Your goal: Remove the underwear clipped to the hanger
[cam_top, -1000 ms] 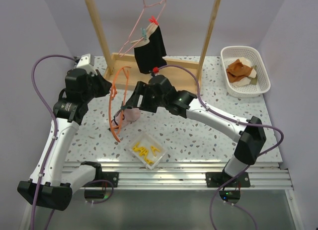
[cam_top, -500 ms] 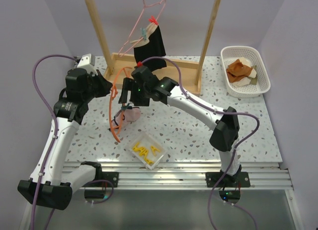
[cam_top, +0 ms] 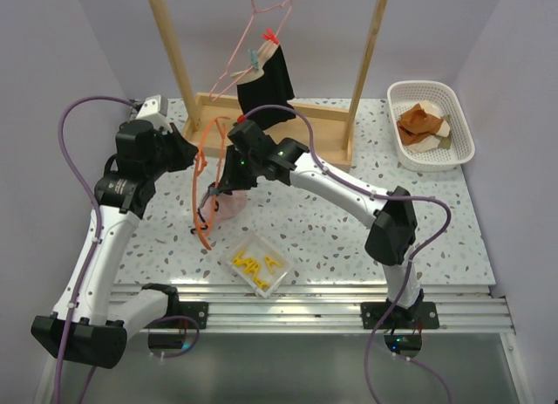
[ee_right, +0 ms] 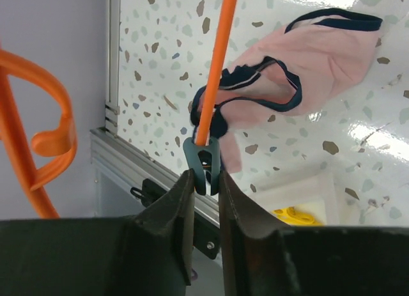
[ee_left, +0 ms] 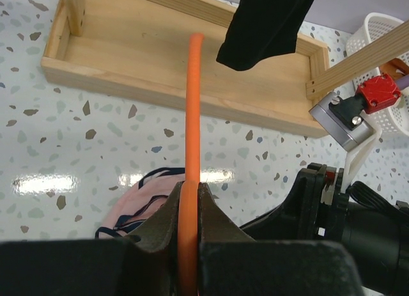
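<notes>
An orange hanger (cam_top: 202, 164) stands tilted over the table, with my left gripper (ee_left: 188, 192) shut on its rod (ee_left: 193, 98). The pale pink underwear (cam_top: 230, 204) with navy trim hangs from the hanger's lower end by a teal clip (ee_right: 206, 163). My right gripper (ee_right: 206, 179) is shut on that clip, its jaws pressing both sides, just below the orange rod (ee_right: 218, 66) and the pink underwear (ee_right: 300, 56). The black underwear (cam_top: 265, 88) hangs clipped to a pink wire hanger (cam_top: 253, 37) on the wooden rack; its lower edge (ee_left: 265, 24) also shows in the left wrist view.
The wooden rack base (cam_top: 296, 125) stands behind the hanger. A white basket (cam_top: 460, 129) with a brown cloth (cam_top: 418, 120) sits at the back right. A clear tray (cam_top: 283, 277) of yellow clips (cam_top: 253, 266) lies near the front edge.
My right arm moved down slightly at the orange hanger's lower end and its jaws closed on the teal clip. The left arm and hanger stayed put.
</notes>
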You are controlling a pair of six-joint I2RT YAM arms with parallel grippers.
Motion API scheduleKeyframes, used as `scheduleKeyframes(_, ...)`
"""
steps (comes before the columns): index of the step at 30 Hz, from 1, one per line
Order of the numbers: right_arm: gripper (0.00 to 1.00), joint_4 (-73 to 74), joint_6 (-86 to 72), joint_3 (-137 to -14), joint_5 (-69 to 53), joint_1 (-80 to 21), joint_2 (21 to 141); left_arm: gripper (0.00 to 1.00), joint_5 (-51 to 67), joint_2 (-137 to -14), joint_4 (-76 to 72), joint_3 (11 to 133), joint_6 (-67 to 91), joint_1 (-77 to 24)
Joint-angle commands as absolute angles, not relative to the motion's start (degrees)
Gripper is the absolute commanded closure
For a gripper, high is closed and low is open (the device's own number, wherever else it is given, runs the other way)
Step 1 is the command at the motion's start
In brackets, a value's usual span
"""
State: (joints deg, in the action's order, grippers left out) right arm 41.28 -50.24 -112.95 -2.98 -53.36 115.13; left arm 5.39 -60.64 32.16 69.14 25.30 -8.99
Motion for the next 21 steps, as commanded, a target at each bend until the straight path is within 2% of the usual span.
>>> scheduleKeyframes(1,0.83,39.4,-50.8,-111.3,-3.5,-53.5,113.0,1.0,6.2,-60.4,29.7,70.8,25.1,-8.5)
scheduleKeyframes(4,1.0,37.3,-51.8,-109.7,-3.8,-53.4,111.5,1.0,6.1,-60.6,29.7,70.5,25.0,-8.5)
scheduleKeyframes(10,1.0,32.9,-53.6,-104.9,-4.9,-52.6,107.2,1.0,4.7,-60.5,29.5,70.0,24.6,-8.5)
scheduleKeyframes(14,1.0,25.4,-57.3,-95.8,-6.1,-51.2,100.8,1.0,3.1,-60.7,29.8,70.1,24.0,-8.4)
scheduleKeyframes(21,1.0,23.9,-56.5,-87.8,-14.4,-47.7,94.0,1.0,1.4,-60.9,29.7,68.8,23.0,-8.5)
